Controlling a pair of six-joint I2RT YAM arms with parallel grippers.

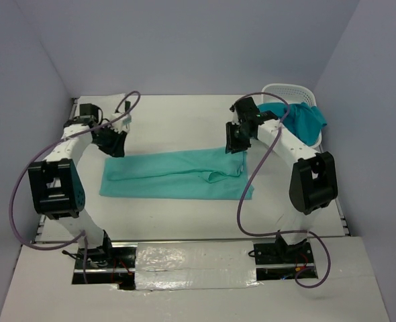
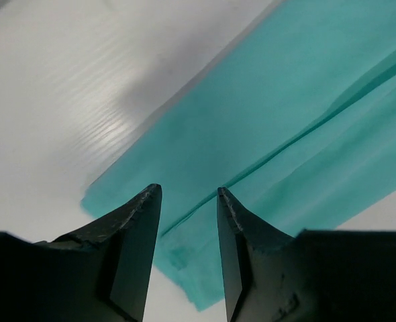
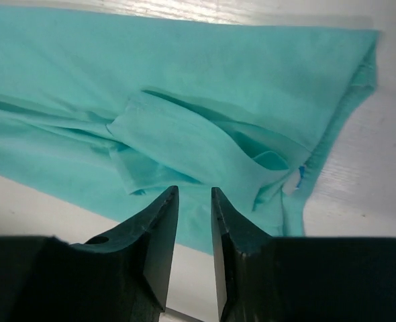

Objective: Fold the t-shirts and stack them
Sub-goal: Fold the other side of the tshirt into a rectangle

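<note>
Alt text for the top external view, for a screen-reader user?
A mint tee lies folded into a long strip across the white table, the left gripper by its left end and the right gripper by its right end, both open and empty. A teal tee hangs over a white basket at the far right.

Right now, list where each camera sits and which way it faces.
Top external: above and behind the bases, facing down on the table, mint t-shirt, basket; both arms show.
Left wrist: on the left arm, facing down at that shirt's corner; its own jaws show, apart.
Right wrist: on the right arm, facing down at its folded sleeve; own jaws show, apart.
Shared: all see the mint t-shirt.
</note>
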